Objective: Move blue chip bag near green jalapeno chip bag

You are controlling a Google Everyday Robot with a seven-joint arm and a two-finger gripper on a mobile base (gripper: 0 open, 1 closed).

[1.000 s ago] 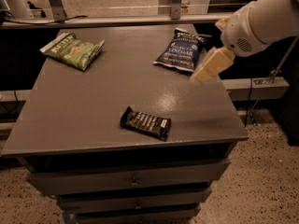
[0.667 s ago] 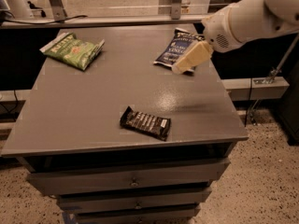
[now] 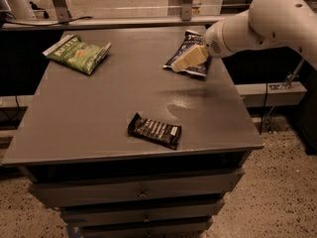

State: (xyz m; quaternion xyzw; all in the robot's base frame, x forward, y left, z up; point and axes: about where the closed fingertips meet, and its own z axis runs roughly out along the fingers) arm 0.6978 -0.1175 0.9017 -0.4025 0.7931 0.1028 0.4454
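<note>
The blue chip bag (image 3: 194, 39) lies at the far right of the grey table (image 3: 99, 108). Its middle is hidden behind my gripper (image 3: 184, 62). The gripper's pale tip points left and down over the bag's near-left part; I cannot tell whether it touches the bag. The white arm (image 3: 267, 19) reaches in from the upper right. The green jalapeno chip bag (image 3: 77, 53) lies flat at the far left of the table, well apart from the blue bag.
A black candy bar wrapper (image 3: 154, 130) lies near the table's front edge, right of centre. The table has drawers (image 3: 138, 192) below. A low rail (image 3: 148, 20) runs behind the table. The table's right edge drops to a speckled floor (image 3: 277, 182).
The arm and gripper have moved left and towards the back, from the table's right edge to over the blue chip bag. The bags and the candy bar have not moved.
</note>
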